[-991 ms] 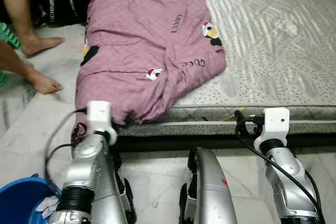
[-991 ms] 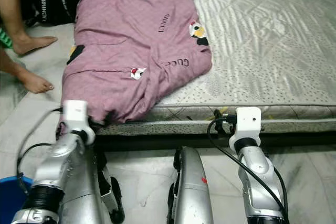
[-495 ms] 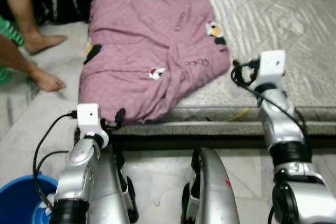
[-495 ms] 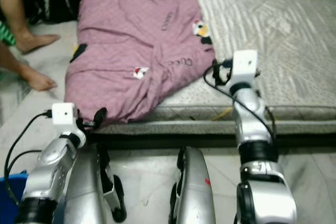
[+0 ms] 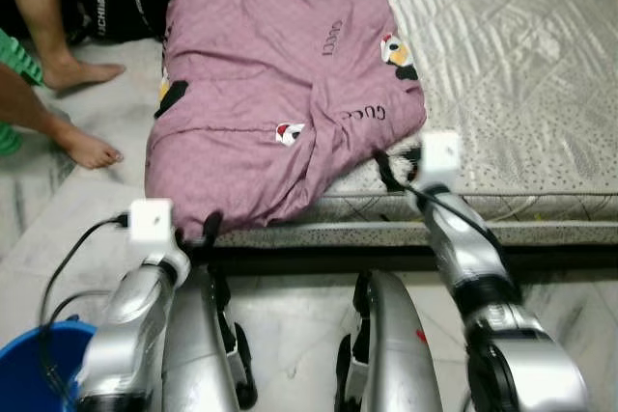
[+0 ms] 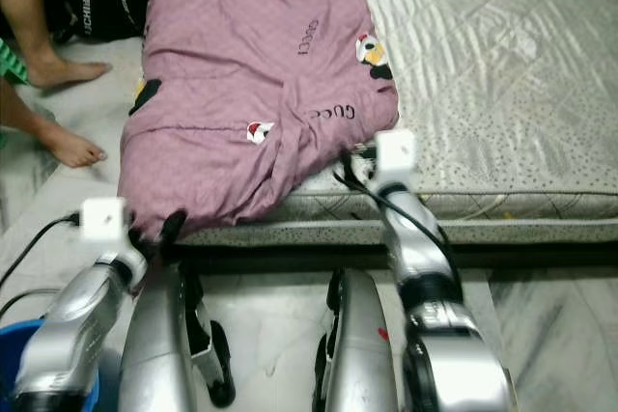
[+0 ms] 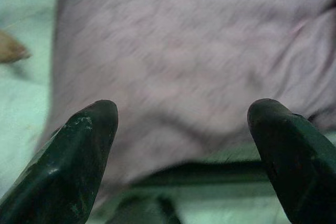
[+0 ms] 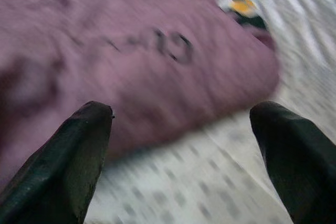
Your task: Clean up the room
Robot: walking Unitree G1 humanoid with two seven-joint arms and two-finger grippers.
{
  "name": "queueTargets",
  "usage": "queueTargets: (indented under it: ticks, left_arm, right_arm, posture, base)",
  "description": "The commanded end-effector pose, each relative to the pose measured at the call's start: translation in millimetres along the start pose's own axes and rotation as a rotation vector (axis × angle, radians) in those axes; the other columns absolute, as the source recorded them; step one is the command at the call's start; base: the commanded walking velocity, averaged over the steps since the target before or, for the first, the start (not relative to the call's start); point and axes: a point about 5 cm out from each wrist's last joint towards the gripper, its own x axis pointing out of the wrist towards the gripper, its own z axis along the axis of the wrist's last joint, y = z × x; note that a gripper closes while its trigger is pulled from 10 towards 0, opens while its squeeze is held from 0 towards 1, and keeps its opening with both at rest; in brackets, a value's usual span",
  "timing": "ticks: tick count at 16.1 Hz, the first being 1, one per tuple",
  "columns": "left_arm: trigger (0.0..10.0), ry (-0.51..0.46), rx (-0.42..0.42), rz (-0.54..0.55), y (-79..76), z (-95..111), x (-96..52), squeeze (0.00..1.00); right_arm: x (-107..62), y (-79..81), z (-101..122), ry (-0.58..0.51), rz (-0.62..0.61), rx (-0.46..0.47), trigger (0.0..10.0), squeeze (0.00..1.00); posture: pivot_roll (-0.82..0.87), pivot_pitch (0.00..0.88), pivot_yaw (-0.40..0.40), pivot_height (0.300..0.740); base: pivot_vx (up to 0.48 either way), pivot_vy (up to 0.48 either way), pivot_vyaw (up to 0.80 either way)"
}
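Pale marble floor [image 5: 77, 200]; low mattress [image 5: 521, 94] with grey quilted cover; blue bucket [image 5: 29, 373] at floor corner.

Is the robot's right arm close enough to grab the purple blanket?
Probably yes. The right gripper is open and sits at the blanket edge on the mattress, with nothing between them.

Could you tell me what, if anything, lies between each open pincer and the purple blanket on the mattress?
Nothing visible does. The right pincer is open over bare mattress facing the purple blanket edge. The left pincer is open in front of the blanket's overhanging corner, with open air between.
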Motion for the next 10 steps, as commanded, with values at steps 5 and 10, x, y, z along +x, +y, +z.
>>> queueTargets:
  ticks: [5,10]
  left_arm:
    - [10.0,0.028,0.030,0.153,32.4,-2.4,-45.8,0.00]
    - [10.0,-0.005,0.069,0.170,35.0,11.3,-64.7,0.00]
  right_arm:
    - [23.4,30.7,20.7,-0.031,0.087,0.034,10.0,0.00]
    - [39.8,67.7,47.8,-0.077,0.149,0.126,10.0,0.00]
  posture:
    - [0.21,0.314,-0.046,0.561]
    - [0.24,0.345,-0.032,0.561]
  base:
    - [0.000,0.000,0.00]
    - [0.000,0.000,0.00]
